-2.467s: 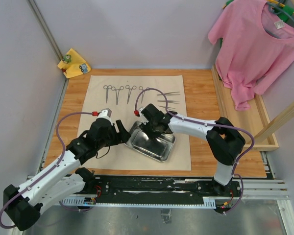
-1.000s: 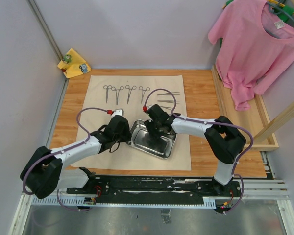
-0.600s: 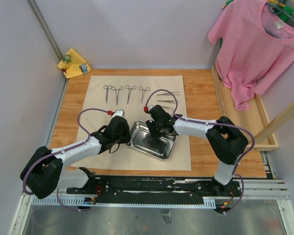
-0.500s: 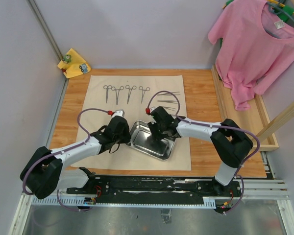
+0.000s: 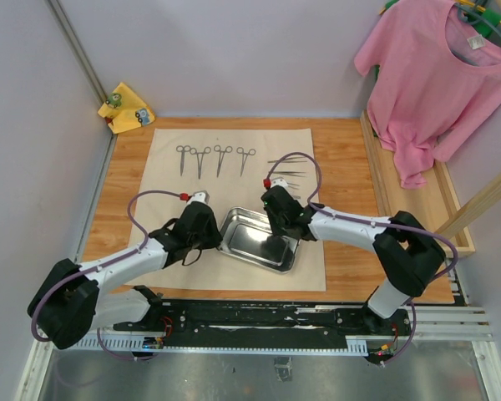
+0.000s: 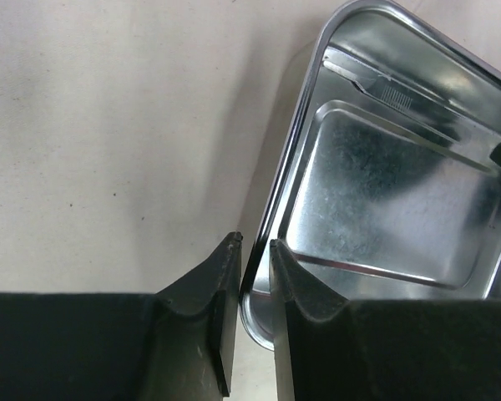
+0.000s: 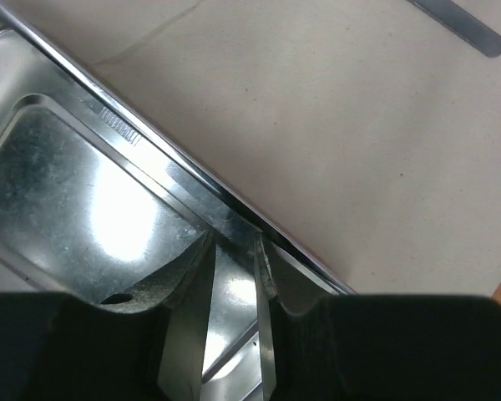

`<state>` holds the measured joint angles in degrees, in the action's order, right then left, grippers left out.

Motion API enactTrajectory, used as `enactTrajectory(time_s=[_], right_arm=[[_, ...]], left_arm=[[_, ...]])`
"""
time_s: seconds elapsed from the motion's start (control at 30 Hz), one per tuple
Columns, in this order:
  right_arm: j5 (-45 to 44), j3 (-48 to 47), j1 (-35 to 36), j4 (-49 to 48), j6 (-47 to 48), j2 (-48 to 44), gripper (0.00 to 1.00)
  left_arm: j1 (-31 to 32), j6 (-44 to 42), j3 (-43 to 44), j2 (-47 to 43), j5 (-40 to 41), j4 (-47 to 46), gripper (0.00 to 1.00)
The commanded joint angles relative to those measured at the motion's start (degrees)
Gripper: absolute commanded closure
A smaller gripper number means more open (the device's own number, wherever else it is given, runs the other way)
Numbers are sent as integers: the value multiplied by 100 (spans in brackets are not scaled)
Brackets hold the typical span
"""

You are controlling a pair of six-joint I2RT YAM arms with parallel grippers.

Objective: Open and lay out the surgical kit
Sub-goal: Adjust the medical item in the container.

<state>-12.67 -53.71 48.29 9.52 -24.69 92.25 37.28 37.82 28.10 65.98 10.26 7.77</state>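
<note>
The steel tray [image 5: 250,241] lies long axis left-right, right end angled nearer, left hand [image 6: 253,255] at its left rim, right hand's fingers inside it near the far rim

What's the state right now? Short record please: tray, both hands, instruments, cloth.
tray: steel tray on the beige cloth, tweezers inside along the far side
left hand: straddles the tray's left rim, narrow gap; firm clamp unclear
right hand: fingers over the tray's inside by the far rim; not clamped on it
forceps: four in a row at the cloth's far side
tweezers: laid out right of the forceps
</note>
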Motion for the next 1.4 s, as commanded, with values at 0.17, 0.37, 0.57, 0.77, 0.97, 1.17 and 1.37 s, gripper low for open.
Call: enactTrajectory(time_s=[0.17, 0.37, 0.57, 0.77, 0.97, 1.17, 1.37], right_arm=[[-390, -98, 58, -130, -660, 541, 80], [-365, -245, 59, -203, -710, 786, 76], [-23, -202, 66, -503, -749, 927, 75], [318, -4, 90, -799, -630, 842, 77], [594, 25, 131, -859, -443, 838, 77], [891, 105, 260, -947, -291, 797, 79], [909, 202, 355, -863, -224, 566, 79]], left_arm=[[25, 7, -122, -203, -291, 2, 76], [25, -59, -129, -266, -354, 28, 81], [25, -98, -138, -208, -456, -37, 82], [25, -136, -130, -167, -446, -72, 82], [25, -123, -112, -116, -450, -99, 83], [25, -126, -103, -103, -416, -91, 83], [25, -126, -94, -94, -389, -75, 83]])
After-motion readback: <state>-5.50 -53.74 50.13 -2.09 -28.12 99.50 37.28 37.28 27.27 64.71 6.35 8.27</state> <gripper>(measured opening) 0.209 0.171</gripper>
